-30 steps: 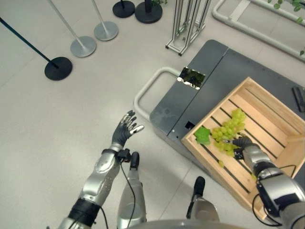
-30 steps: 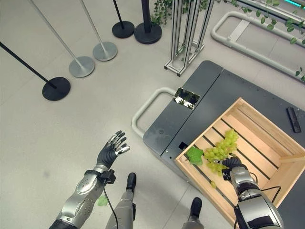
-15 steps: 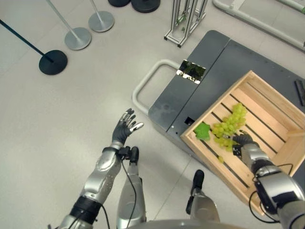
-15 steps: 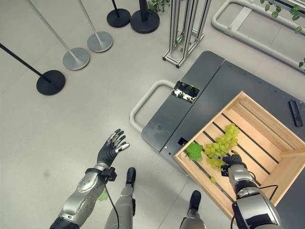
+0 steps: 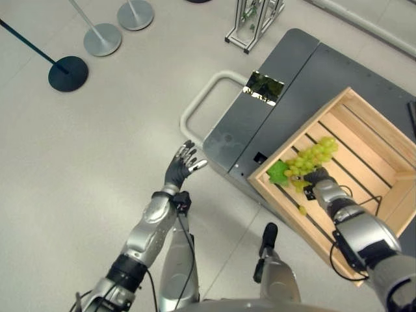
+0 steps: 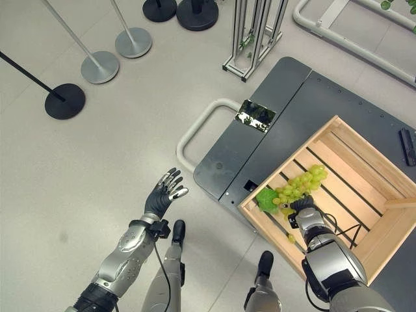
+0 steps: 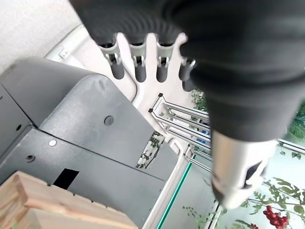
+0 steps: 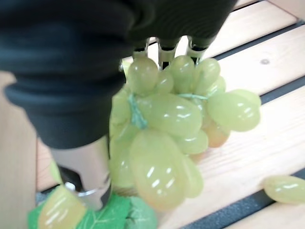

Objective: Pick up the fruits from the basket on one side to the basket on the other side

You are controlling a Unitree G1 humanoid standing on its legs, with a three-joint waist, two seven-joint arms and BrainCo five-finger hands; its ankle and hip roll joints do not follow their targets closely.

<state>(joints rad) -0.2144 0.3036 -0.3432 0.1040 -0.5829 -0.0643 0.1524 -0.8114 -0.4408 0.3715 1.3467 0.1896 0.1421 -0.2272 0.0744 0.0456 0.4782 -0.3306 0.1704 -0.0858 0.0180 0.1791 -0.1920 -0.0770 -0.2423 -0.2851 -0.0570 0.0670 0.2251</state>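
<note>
A bunch of green grapes (image 5: 312,156) lies in a slatted wooden crate (image 5: 299,138) on the right, with a green leaf (image 5: 278,173) at its near end. My right hand (image 5: 318,182) reaches into the crate. In the right wrist view its fingers and thumb (image 8: 88,167) are open over and beside the grapes (image 8: 167,129). One loose grape (image 5: 302,210) rests on a slat nearby. My left hand (image 5: 184,166) hangs open over the floor to the left of the cart, fingers (image 7: 138,67) straight and holding nothing.
The crate sits on a dark grey cart (image 5: 260,123) with a white tube handle (image 5: 195,104) sticking out to the left. Stanchion bases (image 5: 68,73) and a metal frame (image 5: 253,19) stand on the floor farther off. A black object (image 6: 408,144) lies on the cart's far right.
The camera has shifted. My right hand, with the bunch, has moved a little toward the crate's near-left corner. My left hand has drifted closer to the cart, still open.
</note>
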